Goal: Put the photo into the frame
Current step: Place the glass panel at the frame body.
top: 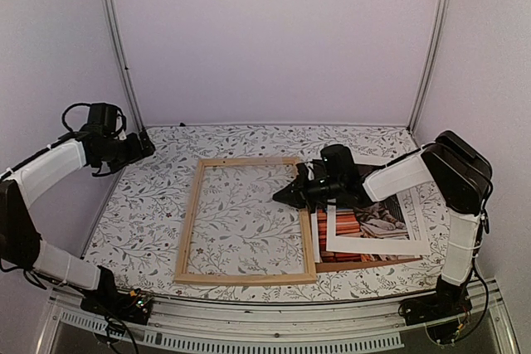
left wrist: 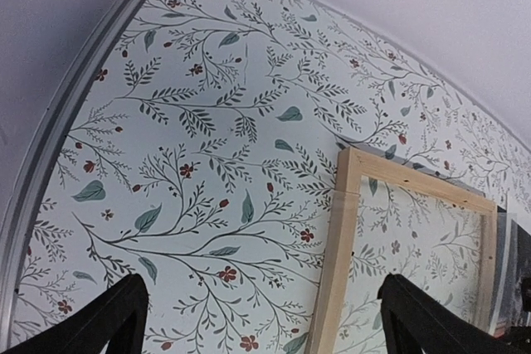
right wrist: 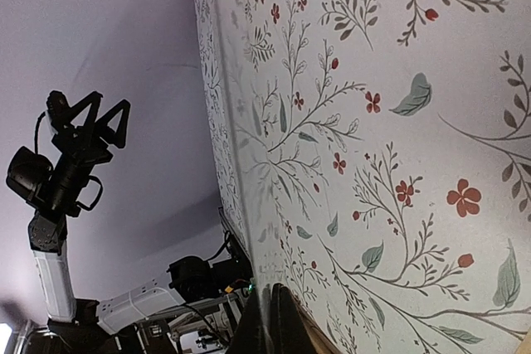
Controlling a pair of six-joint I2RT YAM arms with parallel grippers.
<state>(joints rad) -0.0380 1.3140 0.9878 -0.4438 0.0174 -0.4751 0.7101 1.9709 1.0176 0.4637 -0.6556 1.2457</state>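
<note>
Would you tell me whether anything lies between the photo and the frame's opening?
Yes. The white mat lies on top of the photo, and the right gripper and its arm reach across above that stack and over the frame's right rail. Otherwise the opening shows only tablecloth, seen through a clear sheet held by the right gripper.

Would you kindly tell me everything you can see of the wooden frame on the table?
The frame is a thin rectangle of light natural wood, four narrow rails joined at the corners, lying flat on the floral table, its longer sides running away from the arms. The pattern shows through its opening, so no print fills it. The right hand reaches across its right rail, fingertips over the opening; contact cannot be judged. The photo, under a white mat, lies close beside that rail.
</note>
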